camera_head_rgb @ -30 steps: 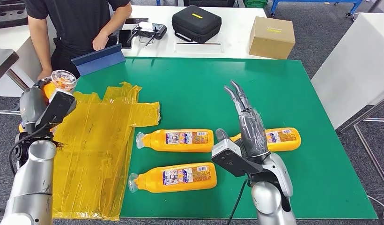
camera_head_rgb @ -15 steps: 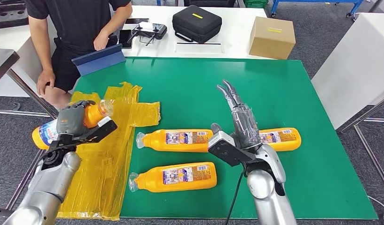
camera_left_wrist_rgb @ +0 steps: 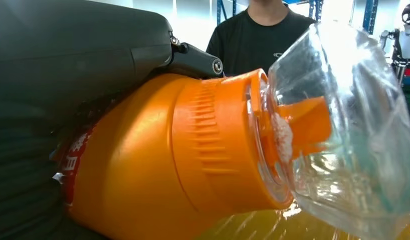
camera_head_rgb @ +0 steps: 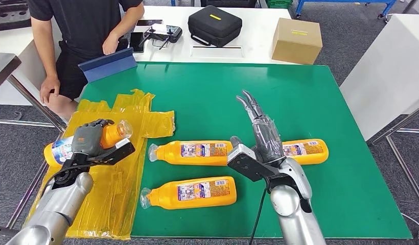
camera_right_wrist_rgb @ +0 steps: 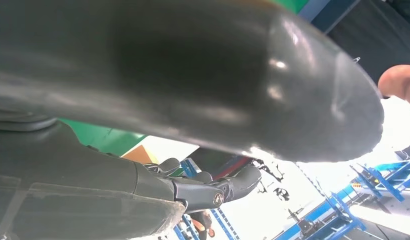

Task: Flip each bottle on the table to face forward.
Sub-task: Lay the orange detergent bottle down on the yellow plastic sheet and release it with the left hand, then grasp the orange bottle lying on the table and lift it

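Bottles lie on the green table (camera_head_rgb: 309,92) in the head view: three orange ones flat on their sides, the far-left one (camera_head_rgb: 192,152), the near one (camera_head_rgb: 189,193), and the right one (camera_head_rgb: 307,150) partly behind the right hand (camera_head_rgb: 261,130), whose fingers stretch straight and apart, holding nothing. The left hand (camera_head_rgb: 87,139) wraps a fourth bottle (camera_head_rgb: 59,149) above the yellow plastic sheet (camera_head_rgb: 115,168). The left wrist view shows dark fingers (camera_left_wrist_rgb: 68,65) across the bottle's body, its clear cap (camera_left_wrist_rgb: 353,140) sticking out past them. The right wrist view shows the thumb (camera_right_wrist_rgb: 193,70) spread from the fingers.
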Motion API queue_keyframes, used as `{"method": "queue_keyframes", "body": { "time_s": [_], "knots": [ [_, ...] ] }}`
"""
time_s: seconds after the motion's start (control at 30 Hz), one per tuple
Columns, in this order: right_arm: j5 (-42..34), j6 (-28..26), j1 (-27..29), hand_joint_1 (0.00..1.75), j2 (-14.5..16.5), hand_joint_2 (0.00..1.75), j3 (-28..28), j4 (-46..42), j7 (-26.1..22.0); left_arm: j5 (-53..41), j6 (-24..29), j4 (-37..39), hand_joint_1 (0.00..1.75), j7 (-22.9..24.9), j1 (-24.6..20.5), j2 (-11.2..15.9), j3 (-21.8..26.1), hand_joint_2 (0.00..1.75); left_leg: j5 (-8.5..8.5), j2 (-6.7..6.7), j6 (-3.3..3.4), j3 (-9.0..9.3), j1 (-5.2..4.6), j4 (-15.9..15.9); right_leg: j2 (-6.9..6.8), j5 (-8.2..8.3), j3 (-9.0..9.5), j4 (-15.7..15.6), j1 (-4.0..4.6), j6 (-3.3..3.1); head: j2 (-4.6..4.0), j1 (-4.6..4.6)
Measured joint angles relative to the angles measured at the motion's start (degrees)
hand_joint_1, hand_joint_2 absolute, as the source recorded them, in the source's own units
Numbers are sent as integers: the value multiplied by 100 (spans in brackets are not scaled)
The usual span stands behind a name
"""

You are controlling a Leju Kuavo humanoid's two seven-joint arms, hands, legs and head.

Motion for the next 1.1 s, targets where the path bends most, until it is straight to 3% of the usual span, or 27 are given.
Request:
{"method": "queue_keyframes", "body": {
  "time_s": [0.07, 0.5, 0.73, 0.8, 0.97, 1.1],
  "knots": [
    [-1, -2, 0, 0, -6, 0, 1, 4, 1, 4, 3, 17, 0, -5, 0, 2, -11, 0, 0, 0, 0, 0, 0, 0, 0, 0, 0, 0, 0, 0, 0, 1],
    [-105, -76, -12, 0, -225, 0, 174, 148, 57, 1122, -104, 268, 0, -587, -30, 157, -420, 0, 1, 0, 0, 5, 0, 0, 0, 1, 4, 1, 1, 0, 0, -1],
    [-80, -97, -131, 0, -252, 0, 197, 354, 86, 2404, -427, -285, 0, -976, 204, 238, -439, 0, 1, -2, 0, 5, 0, -1, -1, 1, 5, 1, 1, 0, 0, -1],
    [-22, -162, -165, 0, -298, 0, 203, 456, 129, 3136, -745, -645, 0, -1091, 356, 274, -387, 0, 1, 1, 0, 5, 0, -1, 0, 1, 6, 2, 0, 0, 0, -1],
    [199, -515, -188, 0, -613, 0, 202, 762, 277, 6177, -1885, -1930, 0, -1315, 1001, 350, 93, 0, -1, 5, 0, 3, 0, -1, 2, 0, 5, 0, -1, 0, 0, 0],
    [410, -649, -33, 0, -994, 0, -38, 919, 353, 7739, -2333, -3384, 0, -1422, 2092, 346, 730, 0, -11, 16, -4, 8, -6, -2, 13, -3, 0, -4, -7, 0, 0, -3]
  ]
}}
